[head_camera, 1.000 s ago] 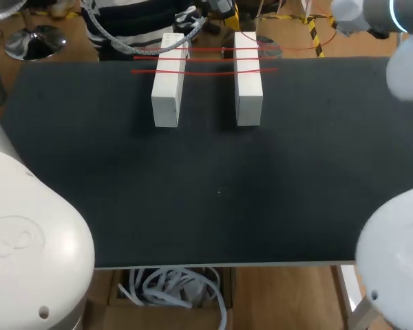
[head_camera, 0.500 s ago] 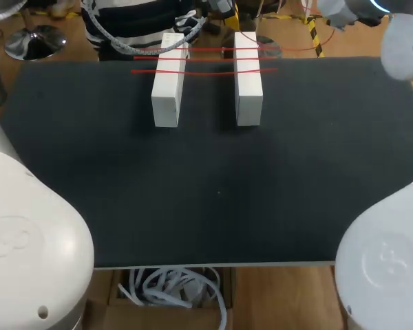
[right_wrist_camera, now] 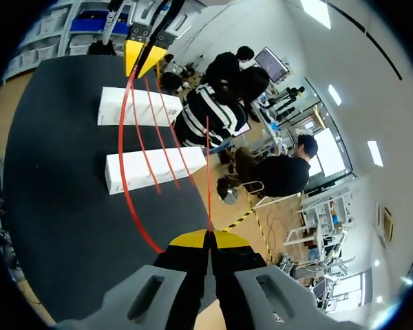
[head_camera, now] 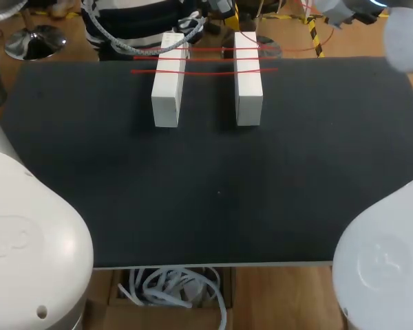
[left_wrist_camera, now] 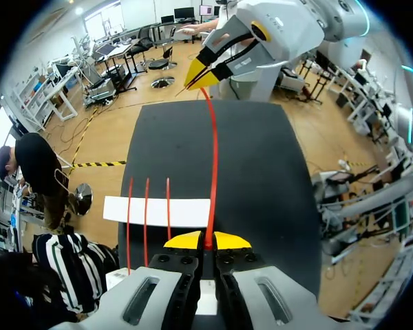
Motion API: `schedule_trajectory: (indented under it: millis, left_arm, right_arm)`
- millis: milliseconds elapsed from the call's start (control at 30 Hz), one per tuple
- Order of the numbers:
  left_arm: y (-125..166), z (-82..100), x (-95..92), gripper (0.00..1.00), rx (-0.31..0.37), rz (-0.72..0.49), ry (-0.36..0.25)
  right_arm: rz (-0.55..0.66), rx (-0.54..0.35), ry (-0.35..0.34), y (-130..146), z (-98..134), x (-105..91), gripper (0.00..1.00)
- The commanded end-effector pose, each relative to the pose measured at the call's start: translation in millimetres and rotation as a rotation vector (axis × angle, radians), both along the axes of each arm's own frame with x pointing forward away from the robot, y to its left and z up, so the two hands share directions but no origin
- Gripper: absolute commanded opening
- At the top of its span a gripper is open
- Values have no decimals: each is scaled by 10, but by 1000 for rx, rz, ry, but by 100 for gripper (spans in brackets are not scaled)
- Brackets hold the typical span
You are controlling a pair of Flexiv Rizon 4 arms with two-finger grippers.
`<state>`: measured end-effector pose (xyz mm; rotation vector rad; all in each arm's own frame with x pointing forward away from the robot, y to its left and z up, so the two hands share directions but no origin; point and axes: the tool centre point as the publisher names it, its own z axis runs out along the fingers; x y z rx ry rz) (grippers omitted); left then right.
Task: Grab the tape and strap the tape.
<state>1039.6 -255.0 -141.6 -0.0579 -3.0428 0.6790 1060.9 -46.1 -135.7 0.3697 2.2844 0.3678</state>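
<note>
Two white blocks (head_camera: pixel 168 82) (head_camera: pixel 248 82) lie side by side at the far end of the black table (head_camera: pixel 213 192). Three strips of red tape (head_camera: pixel 206 60) run across both. In the left wrist view my left gripper (left_wrist_camera: pixel 206 240) is shut on a loose strand of red tape (left_wrist_camera: pixel 212 165). The strand stretches over the table to my right gripper (left_wrist_camera: pixel 199 72), beyond the far edge. In the right wrist view my right gripper (right_wrist_camera: pixel 208 238) is shut on the same strand (right_wrist_camera: pixel 124 158), which arcs past the blocks (right_wrist_camera: pixel 155 172) to the left gripper (right_wrist_camera: pixel 141 55).
The near half of the black table holds nothing. My two arm bases fill the near corners in the head view. A box of white cables (head_camera: pixel 172 289) sits below the table's front edge.
My right arm has shifted a little to the left at the top right of the head view. The blocks and the three strips have not moved.
</note>
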Motion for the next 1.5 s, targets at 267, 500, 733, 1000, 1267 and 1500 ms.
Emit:
schedule_trajectory:
  millis: [267, 500, 733, 1000, 1267, 1500]
  left_arm:
    - [-5, 11, 5, 0, 5, 0, 2]
    - [-5, 11, 5, 0, 5, 0, 2]
    - [-5, 11, 5, 0, 5, 0, 2]
    - [-5, 11, 5, 0, 5, 0, 2]
    - [-5, 11, 5, 0, 5, 0, 2]
    - [-5, 11, 5, 0, 5, 0, 2]
  right_arm:
    - [41, -515, -191, 181, 46, 7, 0]
    - [10, -479, -281, 243, -16, -66, 0]
    - [-99, -392, -398, 266, -81, -76, 0]
    - [-175, -321, -356, 270, -196, -108, 0]
    - [-173, -305, -354, 401, -178, -95, 0]
    - [-157, -318, -351, 482, -186, -159, 0]
